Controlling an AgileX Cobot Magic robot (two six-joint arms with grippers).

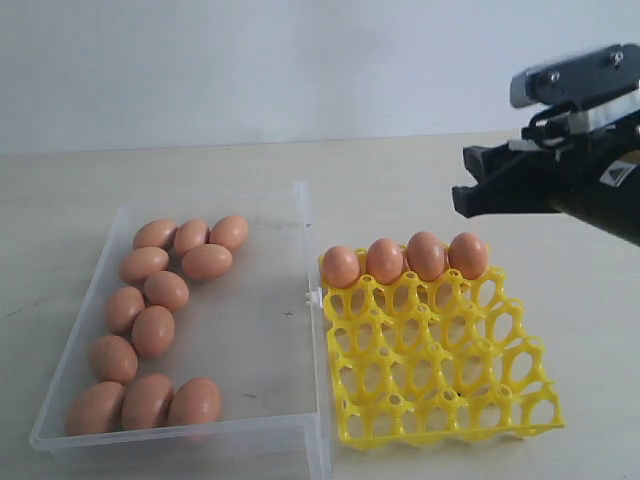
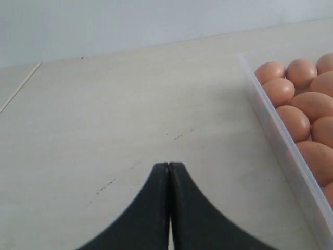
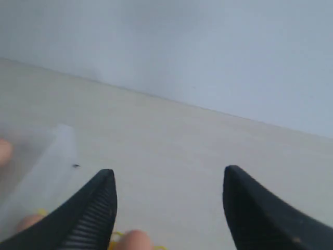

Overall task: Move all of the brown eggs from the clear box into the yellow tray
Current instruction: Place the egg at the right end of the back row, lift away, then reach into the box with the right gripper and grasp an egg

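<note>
Four eggs [image 1: 385, 260] fill the back row of the tray [image 1: 445, 395] and twelve lie along the left side of the box [image 1: 262, 340]; the right jaws, part open and empty over the tray's back-right corner, should next reach into the box, while the left jaws sit shut.

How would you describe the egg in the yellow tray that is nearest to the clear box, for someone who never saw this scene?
Find the yellow tray, right of the clear box in the exterior view. Four brown eggs stand in its far row. The one you want is the leftmost egg of that row, the only one beside the box wall.
</note>
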